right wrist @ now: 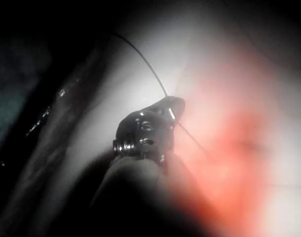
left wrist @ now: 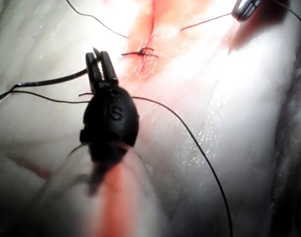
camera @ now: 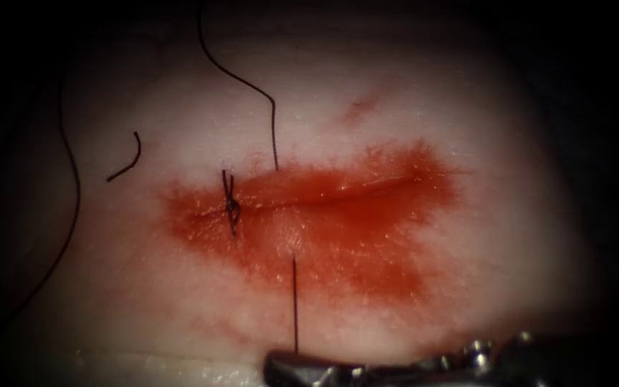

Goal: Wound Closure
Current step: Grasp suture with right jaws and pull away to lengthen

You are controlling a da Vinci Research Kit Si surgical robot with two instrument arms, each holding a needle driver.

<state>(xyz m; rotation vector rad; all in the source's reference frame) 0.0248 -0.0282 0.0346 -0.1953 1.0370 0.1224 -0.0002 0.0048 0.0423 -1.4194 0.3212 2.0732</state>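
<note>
1. The tissue (camera: 467,301) is a pale, moist slab with small wet glints on its surface. Around its edges the surroundings lie in darkness.
2. The cut (camera: 345,192) runs across the middle of the endoscope view from 9 o'clock toward 3 o'clock. Red fluid (camera: 367,244) stains the surface on both sides of it and spreads furthest toward 5 o'clock.
3. A knot (camera: 231,206) with short upright tails sits across the cut near its left end.
4. The right tool (camera: 284,369) comes in along the 6 o'clock edge. Its jaws are clenched on the thread (camera: 294,308), which runs straight and taut from them up to the tissue just below the cut.
5. Above the cut, the thread leaves the tissue and curves away toward 11 o'clock. Another length arcs down the 9 o'clock side of the slab.
6. A cut end of thread (camera: 127,163) lies loose on the bare surface at 10 o'clock, well apart from the knot.
7. In the left wrist view, the left tool (left wrist: 102,66) hovers over pale tissue beyond the left end of the cut. Its jaws are closed on the needle (left wrist: 51,80) near one end of its curve.
8. The needle is out of the tissue. Thread trails from its far end.
</note>
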